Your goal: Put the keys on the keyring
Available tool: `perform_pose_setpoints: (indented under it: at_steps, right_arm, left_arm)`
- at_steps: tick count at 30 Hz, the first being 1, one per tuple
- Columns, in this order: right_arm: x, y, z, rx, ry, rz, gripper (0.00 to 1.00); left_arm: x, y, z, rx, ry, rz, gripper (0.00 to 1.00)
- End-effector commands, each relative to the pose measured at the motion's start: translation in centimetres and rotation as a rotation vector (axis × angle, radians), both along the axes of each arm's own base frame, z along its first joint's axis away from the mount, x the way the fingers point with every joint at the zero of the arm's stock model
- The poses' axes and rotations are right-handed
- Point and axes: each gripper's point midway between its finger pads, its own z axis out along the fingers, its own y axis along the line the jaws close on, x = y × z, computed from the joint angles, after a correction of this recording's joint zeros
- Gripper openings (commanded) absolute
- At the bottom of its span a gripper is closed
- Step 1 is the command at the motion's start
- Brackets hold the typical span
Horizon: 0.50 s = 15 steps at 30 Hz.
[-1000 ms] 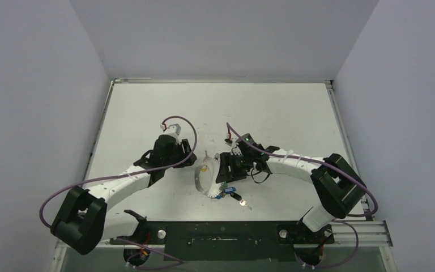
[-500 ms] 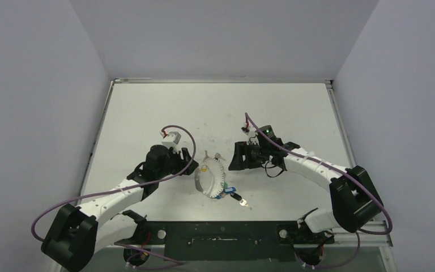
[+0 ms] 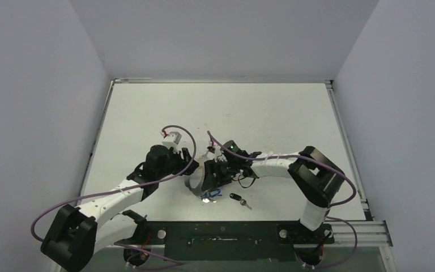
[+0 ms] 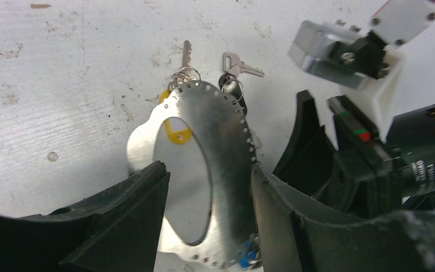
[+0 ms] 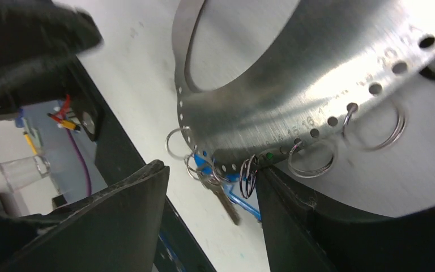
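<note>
1. Working the keyring [image 4: 226, 141] between both arms; several keys [image 4: 186, 56] already hang from its rim holes.
2. The right gripper [image 5: 209, 170] is released, straddling the rim. The left gripper [image 4: 208, 169] is not clenched.
3. One black key [image 3: 236, 198] lies loose on the table at 4 o'clock from the ring. The next move likely calls for fetching it.

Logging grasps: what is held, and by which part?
The keyring, its perforated band between the fingers of the right gripper beside the blue key; whether clamped, cannot tell.

You have here one keyring [image 4: 226, 147], four silver keys [image 4: 186, 54], one yellow tag [image 4: 177, 134], one blue tag [image 4: 248, 253] and one black key [image 3: 236, 198].
</note>
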Motion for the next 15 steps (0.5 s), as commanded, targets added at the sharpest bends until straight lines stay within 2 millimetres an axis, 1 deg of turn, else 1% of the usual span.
perform_pose_setpoints:
  at_steps: [1,3,5,7,10,14,15]
  right_arm:
    - [0.5,5.8,3.4,0.223,-0.007,0.009,0.58]
    - [0.7,6.3,4.2,0.249,-0.022,0.007,0.59]
    - [0.8,5.7,4.0,0.216,-0.039,0.016,0.59]
    - [0.9,4.1,3.7,0.158,-0.069,0.025,0.60]
    - [1.9,1.2,3.8,0.085,-0.135,0.032,0.62]
    - [4.4,-3.0,4.8,0.033,-0.277,0.018,0.62]
    - [4.8,-3.9,4.9,0.010,-0.322,0.022,0.62]
  left_arm:
    - [0.5,0.1,2.2,-0.014,-0.084,0.004,0.53]
    - [0.4,0.4,2.4,-0.005,-0.102,0.005,0.53]
    - [0.3,0.6,2.6,0.002,-0.124,0.005,0.54]
    - [0.2,0.8,2.9,0.009,-0.152,-0.001,0.53]
    - [0.1,1.0,3.3,0.017,-0.202,-0.019,0.53]
    - [-0.3,0.8,3.8,0.026,-0.278,-0.074,0.53]
    - [-0.3,0.8,3.9,0.032,-0.294,-0.082,0.53]
